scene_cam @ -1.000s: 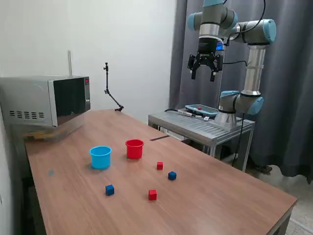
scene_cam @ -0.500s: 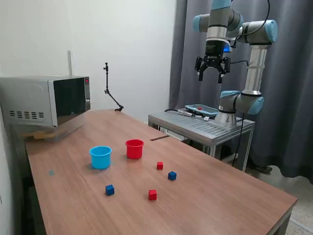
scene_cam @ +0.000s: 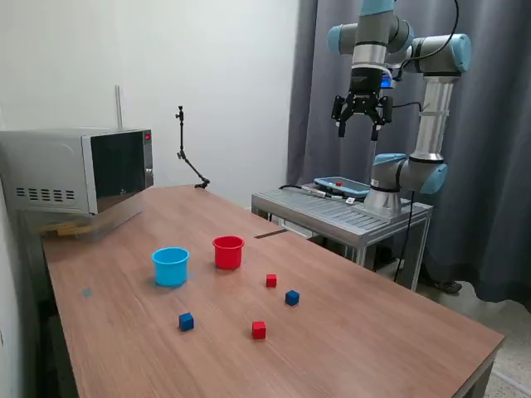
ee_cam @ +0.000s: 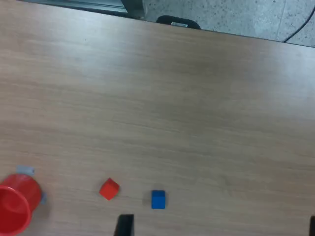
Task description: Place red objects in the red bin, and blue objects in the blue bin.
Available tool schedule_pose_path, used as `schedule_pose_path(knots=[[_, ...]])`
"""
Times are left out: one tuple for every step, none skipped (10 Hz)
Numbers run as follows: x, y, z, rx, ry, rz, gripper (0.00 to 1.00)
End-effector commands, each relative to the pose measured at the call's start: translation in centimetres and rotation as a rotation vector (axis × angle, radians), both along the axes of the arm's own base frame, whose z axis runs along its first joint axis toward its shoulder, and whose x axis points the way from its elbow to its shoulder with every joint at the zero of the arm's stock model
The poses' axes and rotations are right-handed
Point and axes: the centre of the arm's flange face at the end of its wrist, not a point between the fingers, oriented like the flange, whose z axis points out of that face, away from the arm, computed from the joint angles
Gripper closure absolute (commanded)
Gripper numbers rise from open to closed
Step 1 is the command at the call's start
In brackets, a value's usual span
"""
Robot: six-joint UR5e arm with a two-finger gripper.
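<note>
Red cubes number two on the wooden counter (scene_cam: 373,332): one red cube (scene_cam: 271,280) lies near the red cup (scene_cam: 228,252), the other red cube (scene_cam: 259,330) nearer the counter's front edge. One dark blue cube (scene_cam: 292,297) sits just beside the first red cube; a second blue cube (scene_cam: 186,322) lies below the light blue cup (scene_cam: 171,266). Both cups stand upright, side by side, apart from all cubes. The gripper (scene_cam: 361,126) hangs high above the metal side table (scene_cam: 340,215), well apart from the cubes, its jaws apart and holding nothing. A microwave (scene_cam: 79,170) rests at the exterior view's left.
</note>
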Motion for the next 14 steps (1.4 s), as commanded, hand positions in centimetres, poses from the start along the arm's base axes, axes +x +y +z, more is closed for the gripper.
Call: schedule_pose_path(knots=[[0.0, -0.2, -0.1, 0.000, 0.001, -0.002, 0.00], [-0.1, -0.2, -0.1, 0.000, 0.001, -0.004, 0.00], [0.0, -0.9, 0.1, 0.001, 0.005, 0.011, 0.00], [-0.1, -1.5, -0.3, 0.004, -0.002, 0.023, 0.00], [-0.5, -1.5, -1.0, 0.008, -0.014, 0.022, 0.00], [-1.1, -1.4, -1.3, 0.009, -0.020, 0.020, 0.00], [-1.9, -1.2, -0.9, 0.010, -0.011, 0.016, 0.00], [-2.3, -1.2, -0.9, 0.010, -0.013, 0.013, 0.00], [-2.7, -1.2, -0.8, 0.009, -0.010, 0.013, 0.00], [-3.1, -1.1, -0.6, 0.012, -0.005, 0.011, 0.00], [-3.2, -1.1, -0.5, 0.017, -0.003, 0.011, 0.00], [-3.4, -1.0, -0.5, 0.017, -0.004, 0.011, 0.00], [-3.4, -1.0, -0.5, 0.018, -0.004, 0.009, 0.00], [-3.5, -1.0, -0.4, 0.018, -0.003, 0.010, 0.00]])
